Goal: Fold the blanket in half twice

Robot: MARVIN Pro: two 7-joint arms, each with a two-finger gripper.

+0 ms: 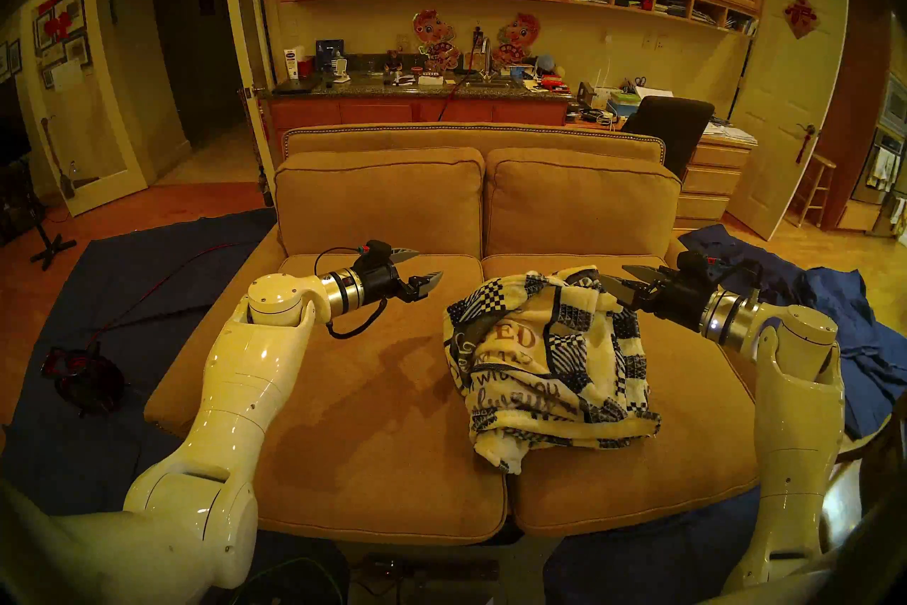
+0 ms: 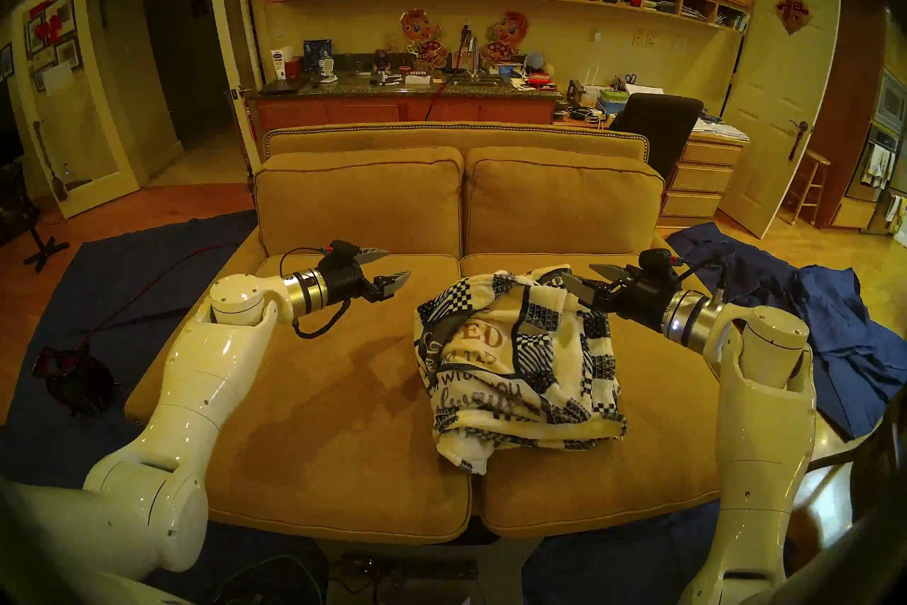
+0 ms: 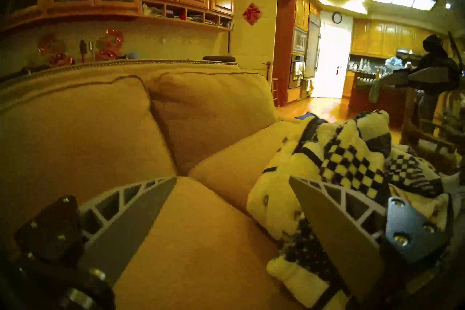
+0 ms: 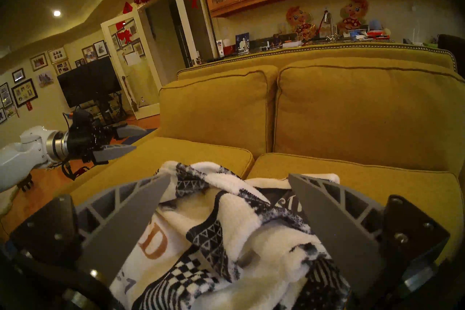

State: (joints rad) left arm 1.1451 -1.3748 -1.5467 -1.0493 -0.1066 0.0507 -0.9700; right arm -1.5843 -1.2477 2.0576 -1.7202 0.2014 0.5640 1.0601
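Cream-and-navy blanket [image 1: 545, 358] lies crumpled (printed side up) on the sofa's right seat.

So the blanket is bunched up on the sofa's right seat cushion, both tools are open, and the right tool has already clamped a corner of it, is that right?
Not quite. The blanket is bunched on the sofa's right seat cushion and both tools are open, but the right tool has clamped nothing: the right wrist view shows its fingers spread apart over the fabric. The left tool is empty too.
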